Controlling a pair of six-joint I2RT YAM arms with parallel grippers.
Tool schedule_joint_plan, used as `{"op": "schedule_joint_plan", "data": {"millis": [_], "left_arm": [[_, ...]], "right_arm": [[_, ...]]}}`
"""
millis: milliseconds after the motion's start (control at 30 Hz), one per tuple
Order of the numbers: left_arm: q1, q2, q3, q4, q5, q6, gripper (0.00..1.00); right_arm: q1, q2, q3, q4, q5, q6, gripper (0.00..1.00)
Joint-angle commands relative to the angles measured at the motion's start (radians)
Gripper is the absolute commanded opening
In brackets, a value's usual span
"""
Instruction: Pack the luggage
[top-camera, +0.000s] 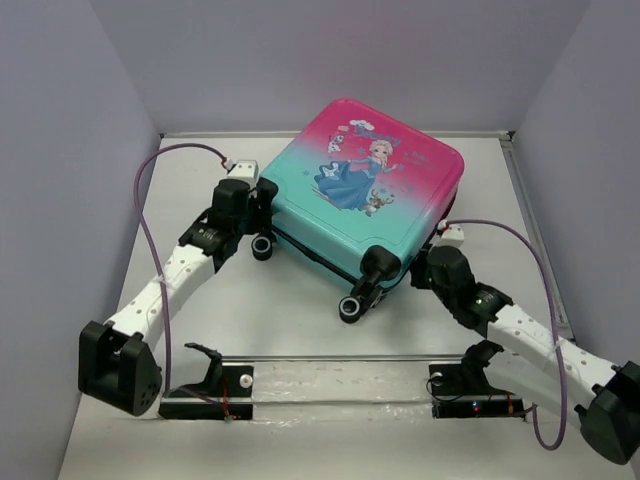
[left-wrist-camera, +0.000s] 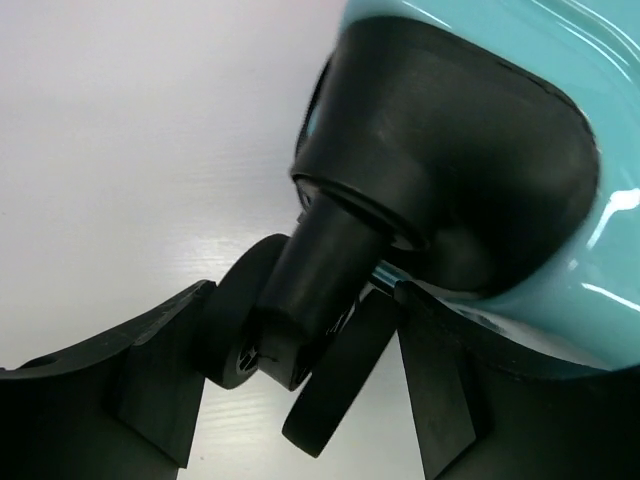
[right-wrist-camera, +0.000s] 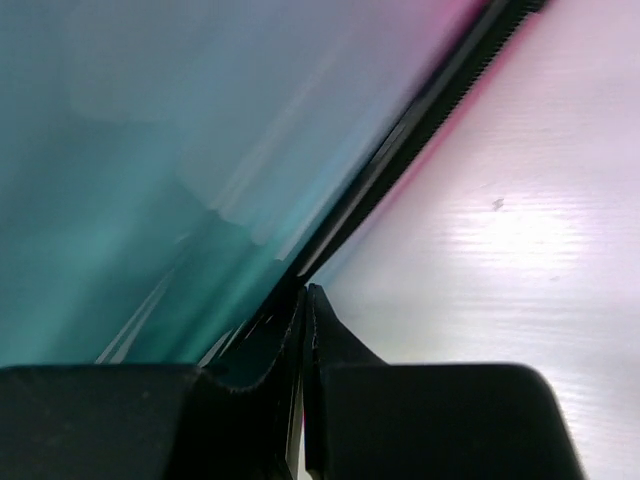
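Note:
The luggage (top-camera: 365, 190) lies flat and closed on the white table, princess print up, pink at the far end and teal at the near end. My left gripper (top-camera: 260, 235) is at its near-left corner. In the left wrist view the jaws (left-wrist-camera: 300, 350) press on both sides of the black twin wheel (left-wrist-camera: 330, 390) under the teal shell (left-wrist-camera: 600, 250). My right gripper (top-camera: 425, 265) is at the case's right side. Its fingertips (right-wrist-camera: 305, 295) are shut together against the black zipper band (right-wrist-camera: 420, 130). Nothing shows between them.
Two more black wheels (top-camera: 352, 308) (top-camera: 380, 262) stick out from the case's near edge. A transparent rail (top-camera: 345, 380) with black mounts runs along the table's front between the arm bases. Grey walls enclose the left, back and right.

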Motion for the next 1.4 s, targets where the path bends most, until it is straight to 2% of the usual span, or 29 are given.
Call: {"op": "schedule_joint_plan", "data": {"millis": [0,33,133,233,333,433,500,533,567,600,633,667,700,767,833,1033,1100,1267,1367], "left_arm": [[-0.077,-0.123,-0.08,-0.058,0.137,-0.072,0.06],[-0.098,-0.145,-0.093,-0.054,0.16,-0.092,0.06],[-0.146,-0.223,-0.139,-0.056,0.181,-0.119,0.06],[-0.203,-0.297,-0.185,-0.045,0.228,-0.158,0.06],[-0.213,-0.352,-0.225,-0.022,0.266,-0.182,0.06],[-0.213,-0.392,-0.236,-0.002,0.265,-0.207,0.06],[-0.213,-0.413,-0.234,0.002,0.212,-0.231,0.06],[-0.212,-0.432,-0.234,0.011,0.198,-0.256,0.06],[-0.212,-0.443,-0.233,0.018,0.196,-0.263,0.14],[-0.21,-0.461,-0.228,0.022,0.144,-0.273,0.28],[-0.209,-0.47,-0.223,0.019,0.129,-0.276,0.43],[-0.206,-0.476,-0.217,0.012,0.11,-0.279,0.69],[-0.204,-0.493,-0.211,-0.005,0.08,-0.279,0.78],[-0.198,-0.503,-0.179,-0.04,0.035,-0.271,0.88],[-0.183,-0.504,-0.144,-0.089,-0.046,-0.256,0.89],[-0.021,-0.466,-0.036,-0.194,-0.246,-0.121,0.86],[-0.01,-0.451,-0.018,-0.208,-0.27,-0.099,0.86],[0.021,-0.366,0.047,-0.219,-0.215,-0.055,0.86],[0.027,-0.273,0.1,-0.239,-0.255,-0.035,0.86]], "right_arm": [[-0.179,0.088,0.072,0.237,-0.201,-0.1,0.07],[-0.243,0.12,0.087,0.312,-0.319,-0.113,0.07],[-0.281,0.285,0.15,0.424,-0.497,-0.204,0.07],[-0.29,0.422,0.28,0.451,-0.664,-0.265,0.07],[-0.29,0.486,0.378,0.469,-0.772,-0.29,0.07],[-0.29,0.469,0.394,0.44,-0.765,-0.295,0.08],[-0.29,0.405,0.36,0.417,-0.73,-0.294,0.12],[-0.29,0.379,0.302,0.407,-0.728,-0.293,0.19],[-0.29,0.35,0.27,0.402,-0.72,-0.281,0.24],[-0.29,0.299,0.241,0.39,-0.719,-0.273,0.36],[-0.29,0.277,0.19,0.383,-0.719,-0.265,0.41],[-0.29,0.259,0.168,0.371,-0.719,-0.249,0.44],[-0.29,0.224,0.15,0.361,-0.722,-0.236,0.48],[-0.29,0.19,0.101,0.338,-0.737,-0.215,0.52],[-0.29,0.135,0.073,0.324,-0.739,-0.206,0.53],[-0.29,0.046,0.02,0.302,-0.74,-0.198,0.57],[-0.29,0.036,0.009,0.31,-0.754,-0.19,0.57],[-0.29,0.012,-0.014,0.339,-0.786,-0.181,0.57],[-0.29,0.001,-0.02,0.342,-0.809,-0.179,0.57]]}}
